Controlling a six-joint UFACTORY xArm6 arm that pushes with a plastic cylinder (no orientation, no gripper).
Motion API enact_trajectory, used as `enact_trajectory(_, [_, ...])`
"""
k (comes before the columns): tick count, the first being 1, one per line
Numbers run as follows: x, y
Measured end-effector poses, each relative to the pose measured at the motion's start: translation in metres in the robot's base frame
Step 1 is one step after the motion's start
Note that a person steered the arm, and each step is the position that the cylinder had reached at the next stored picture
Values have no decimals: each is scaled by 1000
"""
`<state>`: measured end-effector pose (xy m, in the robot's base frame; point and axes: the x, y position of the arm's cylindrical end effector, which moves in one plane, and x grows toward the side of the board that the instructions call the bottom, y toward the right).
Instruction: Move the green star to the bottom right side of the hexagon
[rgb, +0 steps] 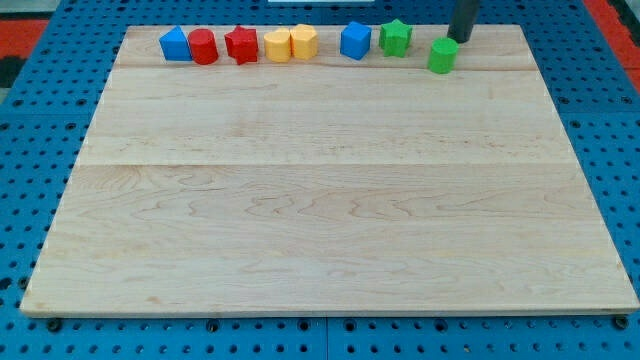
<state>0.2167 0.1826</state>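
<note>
Camera view: no pincer is fitted, so nothing is held. My tip (459, 39) stands just above-right of the green cylinder (443, 55), right of the green star (396, 38). The star sits in the top row, well right of the yellow hexagon (304, 41). Approach step, judged; next, a leftward push. Smooth pale wooden counter (330, 200).

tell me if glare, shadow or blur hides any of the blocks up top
Camera view: lighting even, no strong glare on the wooden board; only small soft shadows under blocks; green star and yellow hexagon reasonably sharp; my tip slightly soft, beside the green block.
</note>
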Motion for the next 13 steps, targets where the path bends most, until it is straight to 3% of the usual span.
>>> enact_trajectory(2, [-19, -63])
enact_trajectory(4, [41, -69])
enact_trajectory(8, [22, -61])
enact_trajectory(11, [75, -89])
enact_trajectory(13, [67, -67])
